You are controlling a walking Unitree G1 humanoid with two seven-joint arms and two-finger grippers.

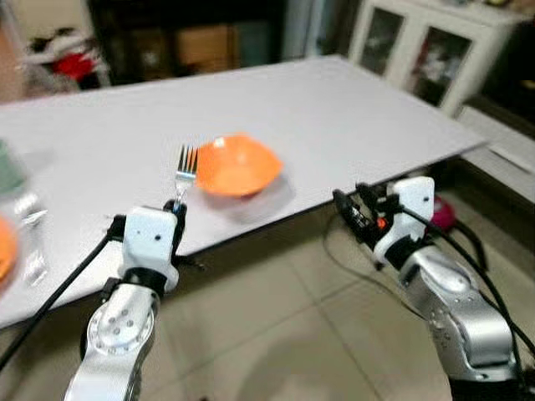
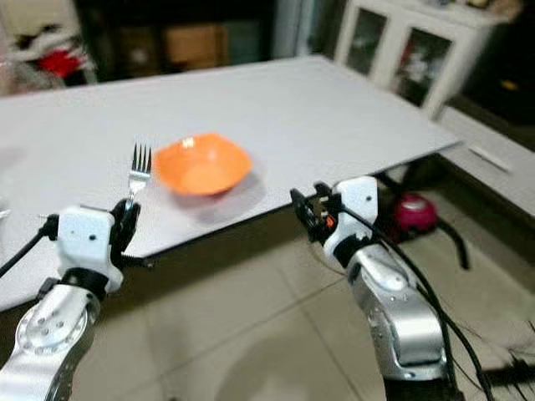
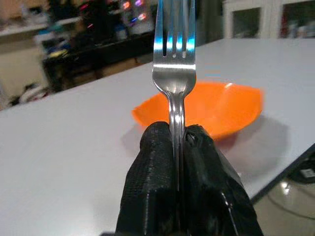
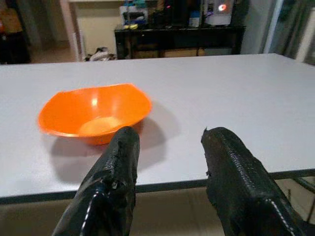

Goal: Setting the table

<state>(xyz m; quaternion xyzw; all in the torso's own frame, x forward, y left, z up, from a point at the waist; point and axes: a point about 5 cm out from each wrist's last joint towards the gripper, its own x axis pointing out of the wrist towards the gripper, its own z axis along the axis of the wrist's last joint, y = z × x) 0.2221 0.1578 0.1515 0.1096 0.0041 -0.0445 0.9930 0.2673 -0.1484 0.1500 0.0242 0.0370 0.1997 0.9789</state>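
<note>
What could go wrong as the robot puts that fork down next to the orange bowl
The left gripper pinches the fork low on its thin handle, tines up, so it might pivot or slip as the arm tilts it flat. The orange bowl sits near the table edge, so a nudge from the fork or arm could push it off. The right gripper, open at that edge, could also bump the bowl.

White cabinet (image 1: 426, 50) w/ glass doors; tiled floor (image 1: 276, 334).
</note>
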